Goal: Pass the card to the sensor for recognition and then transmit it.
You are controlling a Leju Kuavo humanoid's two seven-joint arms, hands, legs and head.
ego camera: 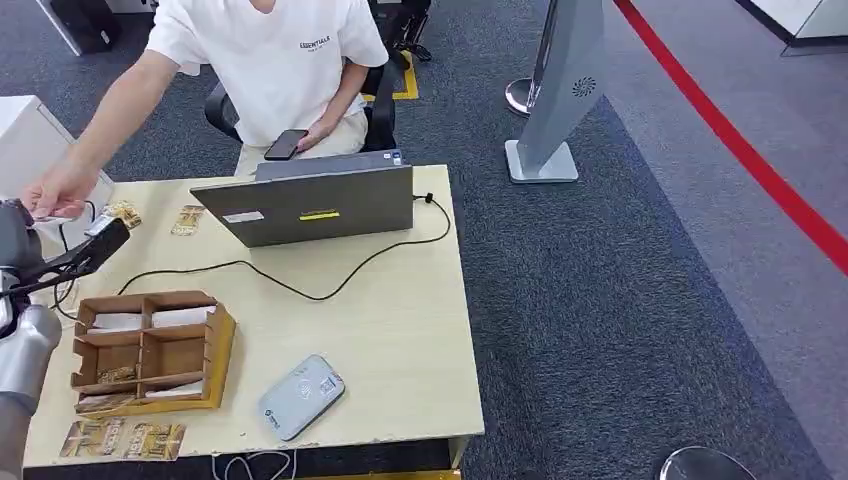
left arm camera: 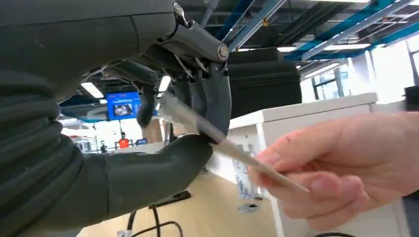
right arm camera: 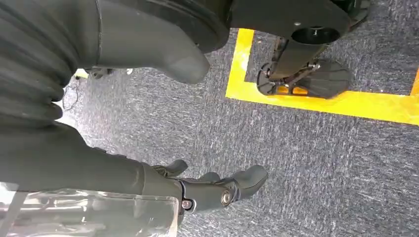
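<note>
Right now the left hand (left arm camera: 163,123) pinches the card (left arm camera: 207,131) btwn thumb and dark fingers; card seen edge-on, tilted. Person's hand (left arm camera: 346,168) grips the card's other end, thumb on top, fingers beneath, so both hold it at once. Head view: left hand (ego camera: 95,245) raised over the table's (ego camera: 400,340) left edge, person's hand (ego camera: 55,195) just beside it. Sensor (ego camera: 301,396), grey w/ rounded corners, lies flat near the front edge, well apart from the card. Cardboard organiser (ego camera: 150,350) sits left of the sensor, laptop (ego camera: 310,205) at the far side. Right hand (right arm camera: 212,190) hangs over carpet, fingers loosely apart, holding nothing.
</note>
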